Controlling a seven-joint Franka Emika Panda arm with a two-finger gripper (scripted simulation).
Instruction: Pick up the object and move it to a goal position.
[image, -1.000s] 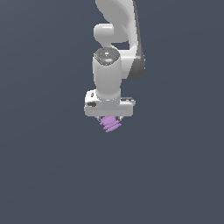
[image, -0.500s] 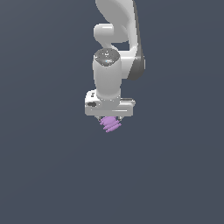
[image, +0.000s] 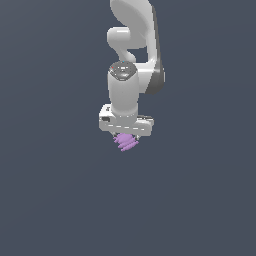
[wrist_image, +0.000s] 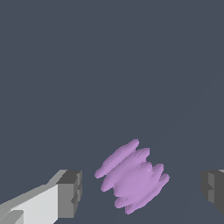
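The object (image: 126, 142) is a small light-purple lump with ridged spikes. In the exterior view it sits directly under the white hand of my gripper (image: 126, 135), and the fingers are hard to make out there. In the wrist view the object (wrist_image: 132, 177) lies between my two grey fingertips (wrist_image: 70, 192), with a clear gap on each side. My gripper (wrist_image: 142, 191) is open and straddles the object without touching it.
A uniform dark grey-blue surface (image: 60, 200) fills both views. The white arm (image: 135, 30) rises behind the hand toward the top of the exterior view. Nothing else shows.
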